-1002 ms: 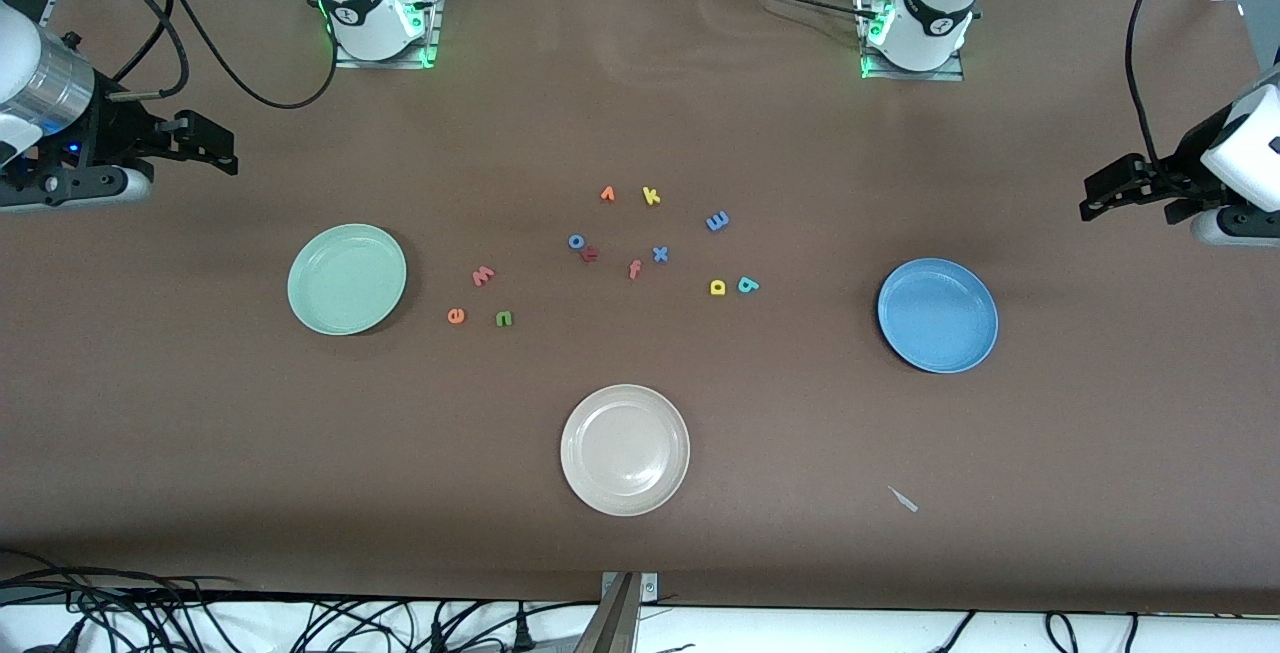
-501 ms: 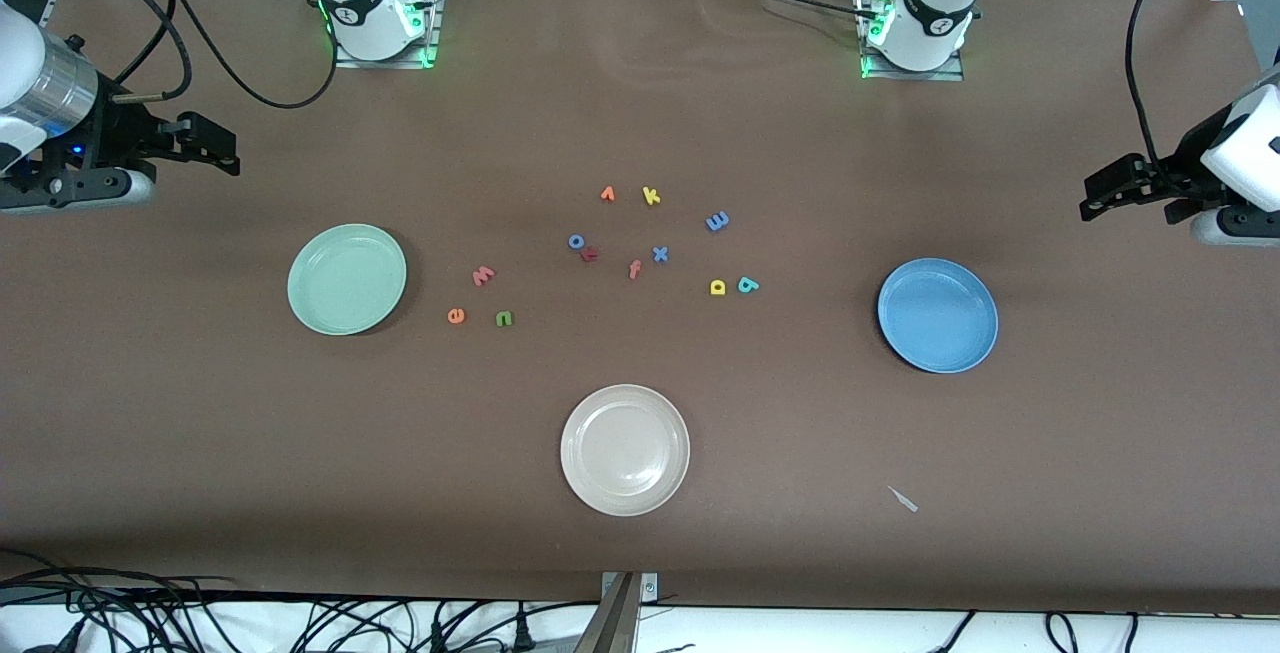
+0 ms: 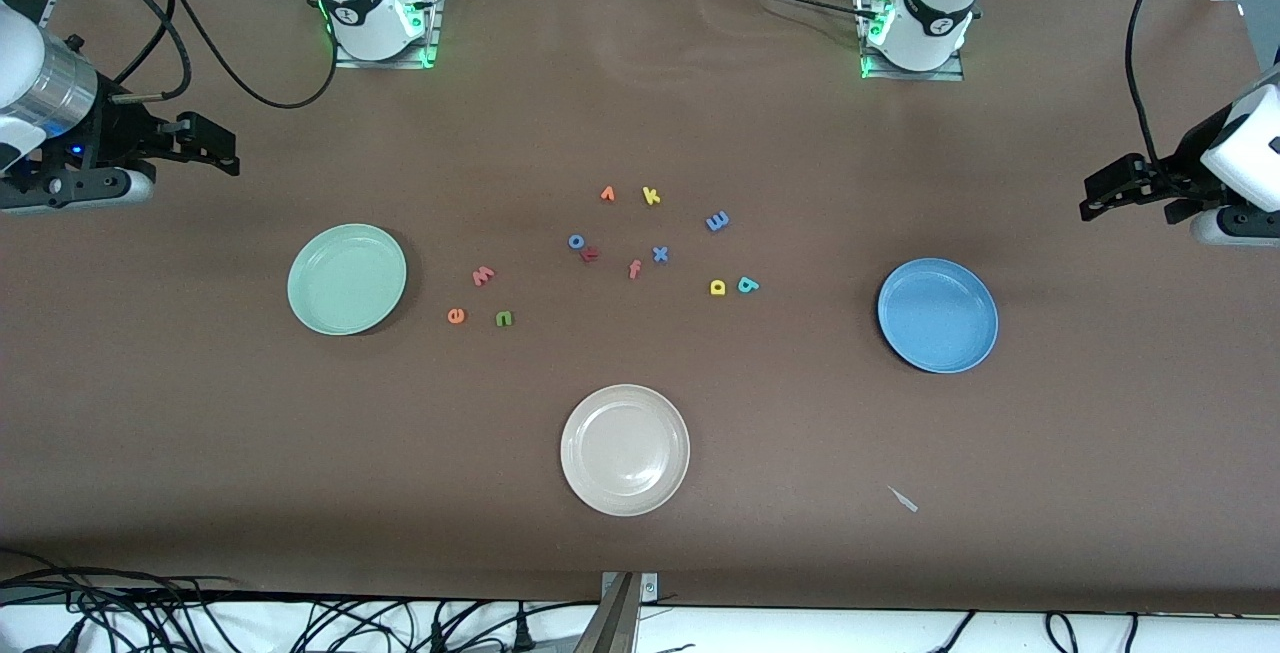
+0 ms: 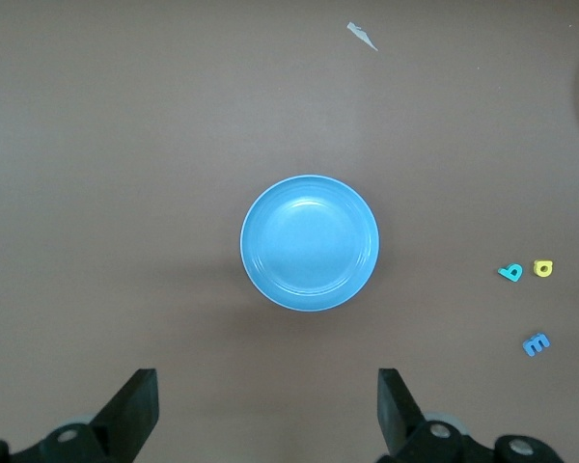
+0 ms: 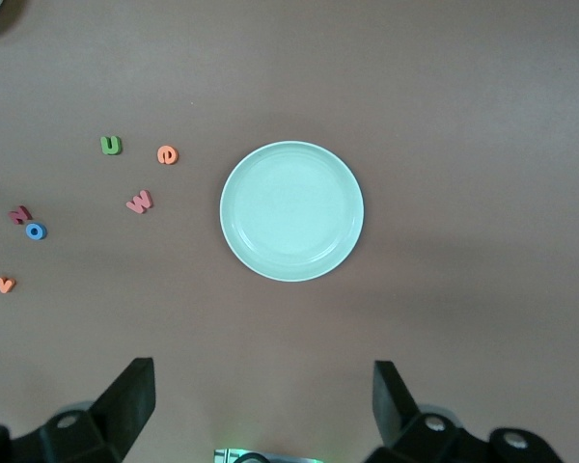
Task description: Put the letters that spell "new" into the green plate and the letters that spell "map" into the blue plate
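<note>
The green plate (image 3: 347,279) (image 5: 291,210) lies toward the right arm's end of the table. Beside it lie the salmon w (image 3: 483,276) (image 5: 139,202), orange e (image 3: 456,315) (image 5: 167,154) and green n (image 3: 504,318) (image 5: 111,145). The blue plate (image 3: 938,315) (image 4: 310,242) lies toward the left arm's end. The blue m (image 3: 717,221) (image 4: 536,343), yellow a (image 3: 717,287) (image 4: 543,268) and teal p (image 3: 748,284) (image 4: 510,273) rest between it and the table's middle. My right gripper (image 3: 225,148) (image 5: 262,374) hangs open high over bare table by the green plate. My left gripper (image 3: 1095,195) (image 4: 265,386) hangs open high by the blue plate. Both hold nothing.
A cream-white plate (image 3: 625,450) sits nearer the front camera at mid-table. Spare letters cluster in the middle: yellow k (image 3: 651,196), orange v (image 3: 607,194), blue o (image 3: 576,241), dark red r (image 3: 591,254), salmon f (image 3: 634,269), blue x (image 3: 660,254). A paper scrap (image 3: 903,499) lies near the front edge.
My right arm has not moved. The left arm, plates and letters have not moved.
</note>
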`<state>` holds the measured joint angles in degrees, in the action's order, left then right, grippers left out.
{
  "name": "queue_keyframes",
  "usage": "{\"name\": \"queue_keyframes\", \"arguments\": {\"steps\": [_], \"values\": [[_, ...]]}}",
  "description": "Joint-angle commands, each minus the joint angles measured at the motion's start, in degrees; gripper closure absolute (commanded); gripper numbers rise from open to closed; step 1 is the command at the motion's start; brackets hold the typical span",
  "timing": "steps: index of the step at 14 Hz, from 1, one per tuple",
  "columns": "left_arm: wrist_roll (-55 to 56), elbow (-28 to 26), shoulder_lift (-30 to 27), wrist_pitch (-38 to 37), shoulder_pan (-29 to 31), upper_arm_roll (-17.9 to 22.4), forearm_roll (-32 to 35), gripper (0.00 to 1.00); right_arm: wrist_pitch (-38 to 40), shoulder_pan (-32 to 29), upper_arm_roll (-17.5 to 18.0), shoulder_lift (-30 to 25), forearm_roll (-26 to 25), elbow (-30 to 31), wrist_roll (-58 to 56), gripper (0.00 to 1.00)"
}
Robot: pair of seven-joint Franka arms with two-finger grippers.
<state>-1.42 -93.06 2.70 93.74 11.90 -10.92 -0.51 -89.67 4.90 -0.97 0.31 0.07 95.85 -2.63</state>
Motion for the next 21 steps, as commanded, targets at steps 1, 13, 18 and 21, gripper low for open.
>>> {"name": "queue_keyframes", "arguments": {"steps": [1,13,18,21], "values": [[-1.3,-0.6,-0.5,0.7,0.1,0.1,-1.0,0.0,-0.3,0.0,-0.1,-1.2,0.1,1.4,-0.8,0.0],[-1.2,-0.9,-0.5,1.2,0.2,0.1,-1.0,0.0,-0.7,0.0,-0.2,-1.3,0.1,1.7,-0.8,0.0],[-1.3,-1.0,-0.5,1.2,0.1,0.1,-1.0,0.0,-1.0,0.1,-0.2,-1.1,0.1,1.9,-0.8,0.0],[-1.3,-1.0,-0.5,1.2,0.1,0.1,-1.0,0.0,-1.1,0.1,-0.2,-1.1,0.1,2.0,-0.8,0.0]]}}
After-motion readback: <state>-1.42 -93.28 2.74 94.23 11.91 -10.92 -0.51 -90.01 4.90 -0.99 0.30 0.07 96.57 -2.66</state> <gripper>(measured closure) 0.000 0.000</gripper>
